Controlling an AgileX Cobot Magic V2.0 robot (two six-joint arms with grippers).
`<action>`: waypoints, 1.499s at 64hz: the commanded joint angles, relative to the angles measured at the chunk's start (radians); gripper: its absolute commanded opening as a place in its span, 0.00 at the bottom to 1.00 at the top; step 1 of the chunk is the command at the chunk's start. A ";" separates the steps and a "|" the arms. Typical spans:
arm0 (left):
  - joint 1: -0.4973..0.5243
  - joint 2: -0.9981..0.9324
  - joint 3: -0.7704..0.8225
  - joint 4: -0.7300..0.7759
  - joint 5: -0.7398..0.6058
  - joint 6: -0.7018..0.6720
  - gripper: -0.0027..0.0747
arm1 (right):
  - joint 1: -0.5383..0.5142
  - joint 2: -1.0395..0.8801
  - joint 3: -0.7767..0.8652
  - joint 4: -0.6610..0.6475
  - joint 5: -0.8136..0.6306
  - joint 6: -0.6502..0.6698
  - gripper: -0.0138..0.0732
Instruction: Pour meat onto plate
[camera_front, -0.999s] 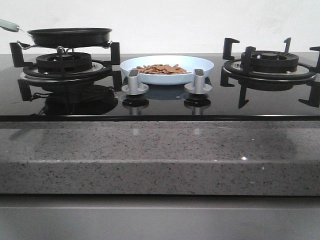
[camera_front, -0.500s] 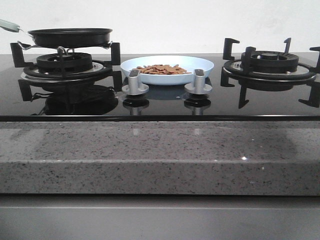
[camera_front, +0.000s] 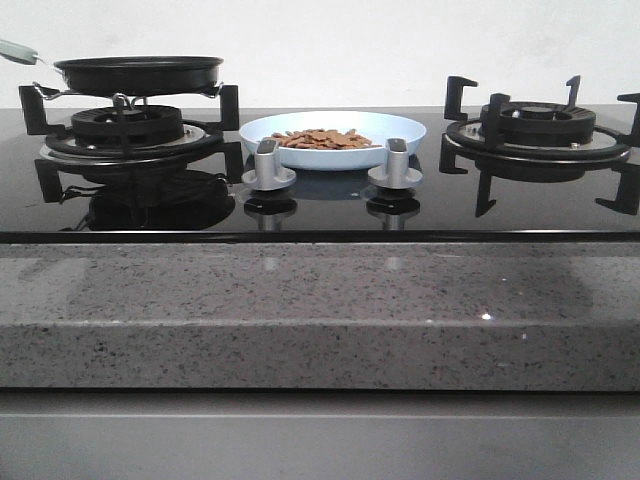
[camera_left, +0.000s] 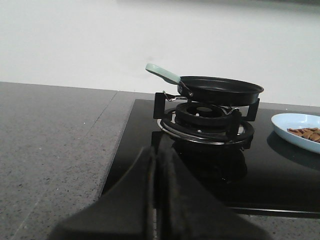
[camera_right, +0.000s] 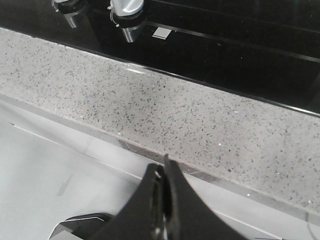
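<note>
The pale blue-white plate (camera_front: 333, 138) sits on the black glass hob between the two burners, and the heap of orange-brown meat (camera_front: 322, 138) lies in it. Both also show at the edge of the left wrist view, the plate (camera_left: 295, 121) and the meat (camera_left: 306, 133). The black frying pan (camera_front: 138, 73) with a pale green handle (camera_left: 162, 73) rests on the left burner. My left gripper (camera_left: 159, 155) is shut and empty, low over the counter, short of the left burner. My right gripper (camera_right: 164, 167) is shut and empty, in front of the counter's edge. Neither gripper shows in the front view.
Two silver knobs (camera_front: 268, 165) (camera_front: 397, 163) stand just in front of the plate. The right burner (camera_front: 538, 128) bears nothing. A speckled grey stone counter (camera_front: 320, 315) runs along the front of the hob and to its left (camera_left: 55, 140).
</note>
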 joint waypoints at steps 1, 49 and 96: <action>-0.009 -0.018 0.008 0.009 -0.089 -0.001 0.01 | -0.003 0.003 -0.027 0.002 -0.056 -0.003 0.08; -0.009 -0.018 0.008 0.009 -0.089 -0.001 0.01 | -0.003 0.003 -0.027 0.002 -0.056 -0.003 0.08; -0.009 -0.018 0.008 0.009 -0.089 -0.001 0.01 | -0.133 -0.273 0.204 -0.134 -0.457 -0.060 0.08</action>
